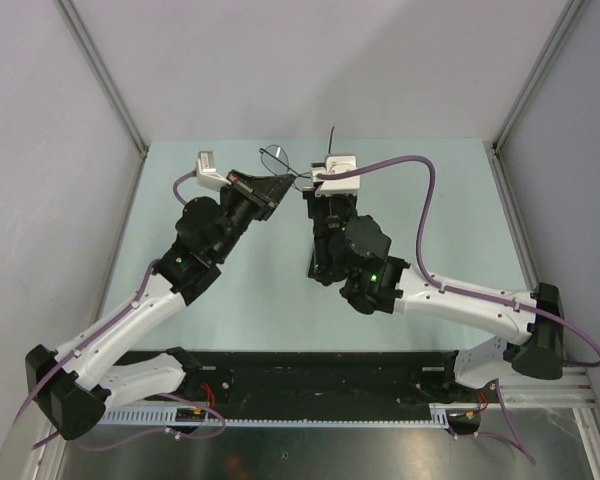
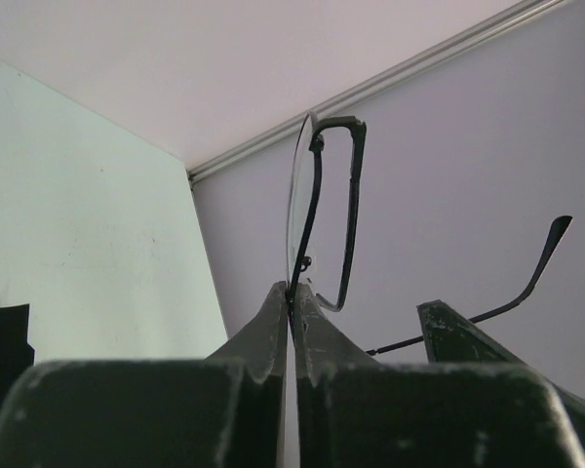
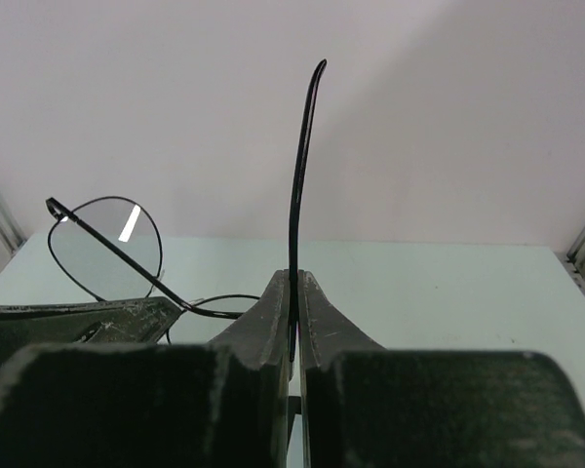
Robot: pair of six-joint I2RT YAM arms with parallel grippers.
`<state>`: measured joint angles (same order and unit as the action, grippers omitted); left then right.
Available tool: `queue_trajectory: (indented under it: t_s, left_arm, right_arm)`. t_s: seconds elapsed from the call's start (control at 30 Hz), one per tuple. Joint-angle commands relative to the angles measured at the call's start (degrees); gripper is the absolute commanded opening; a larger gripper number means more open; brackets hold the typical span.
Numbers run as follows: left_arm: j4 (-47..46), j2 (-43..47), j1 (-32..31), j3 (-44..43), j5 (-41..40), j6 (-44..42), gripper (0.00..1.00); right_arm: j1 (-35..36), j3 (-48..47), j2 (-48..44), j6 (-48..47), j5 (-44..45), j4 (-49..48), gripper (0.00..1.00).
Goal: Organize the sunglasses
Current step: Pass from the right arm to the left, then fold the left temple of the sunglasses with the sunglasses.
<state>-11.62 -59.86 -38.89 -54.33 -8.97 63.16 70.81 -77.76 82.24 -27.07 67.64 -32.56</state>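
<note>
- top external: high, behind the bases, looking down over the whole table (image 1: pixel 470 220)
- left wrist: close-up past left gripper (image 2: pixel 291 292), tilted up at walls
- right wrist: close-up past right gripper (image 3: pixel 294 281), facing far wall
- all three share the sunglasses (image 1: pixel 276 155)

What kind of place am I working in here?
Probably a lab robot test cell: plain grey wall panels in metal framing, a pale green table and cable tray at its near edge.

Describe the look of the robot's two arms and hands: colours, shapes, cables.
The left arm and right arm have white links, black joints, one green light each. A purple cable runs along each. The left hand and right hand have black, scuffed, wedge-shaped fingers.
</note>
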Motion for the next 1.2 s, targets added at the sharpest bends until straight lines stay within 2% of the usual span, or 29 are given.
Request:
queue_trajectory:
  t_s: [0.0,0.07,0.1,0.17,0.2,0.27,0.3,0.43,0.5,0.63,0.8,1.07,1.1,1.17]
  left_arm:
    - [0.3,1.2,-0.1,-1.1,-3.7,-4.0,0.01]
    - [0.7,1.4,-0.1,-1.3,-4.6,-4.8,0.01]
    - [0.9,1.5,-0.1,-1.4,-5.0,-5.1,0.0]
    - [1.5,1.6,-0.1,-1.7,-5.8,-6.1,0.0]
    - [1.9,1.6,-0.1,-1.8,-6.1,-6.5,0.0]
    - [2.6,1.5,-0.1,-2.0,-7.1,-7.3,0.0]
    - [3.1,1.5,0.0,-2.0,-7.5,-7.5,0.0]
    - [4.2,1.5,0.1,-2.1,-8.7,-9.1,0.0]
    - [4.9,1.5,0.7,-2.1,-8.4,-9.7,0.0]
    - [5.7,1.9,1.9,-2.1,-4.8,-11.1,0.0]
    - [6.7,1.5,3.6,-3.1,2.5,-12.6,0.0]
    - [7.4,0.3,6.5,-4.4,17.3,-13.1,0.0]
    - [7.3,0.3,6.9,-4.6,18.5,-12.8,0.0]
    - [7.3,-0.2,7.9,-4.9,22.8,-12.0,0.0]
  right_arm:
    - [0.8,-2.3,-0.6,0.5,-0.7,-0.9,0.08]
    - [1.0,-2.3,-1.0,1.4,-1.5,1.2,0.23]
    - [1.0,-2.3,-1.6,2.8,-2.0,2.2,0.36]
    - [1.0,-2.3,-2.4,4.4,-3.5,5.6,0.5]
    - [0.8,-2.3,-2.9,6.1,-4.3,7.0,0.61]
    - [0.1,-2.3,-4.7,8.8,-7.4,12.1,0.71]
    - [-0.1,-2.3,-6.5,11.7,-8.9,16.1,0.81]
    - [-3.0,-2.3,-11.6,19.0,-21.2,27.0,0.96]
    - [-5.7,-2.3,-13.8,21.4,-26.5,31.3,1.0]
    - [-12.4,-2.0,-19.6,29.2,-40.7,43.3,0.99]
    - [-19.5,0.2,-26.2,30.9,-52.9,50.3,0.91]
    - [-24.4,4.3,-31.8,28.3,-67.4,53.1,0.77]
    - [-24.7,5.1,-32.6,27.5,-71.6,53.3,0.73]
    - [-25.4,6.2,-33.5,27.2,-74.7,53.0,0.72]
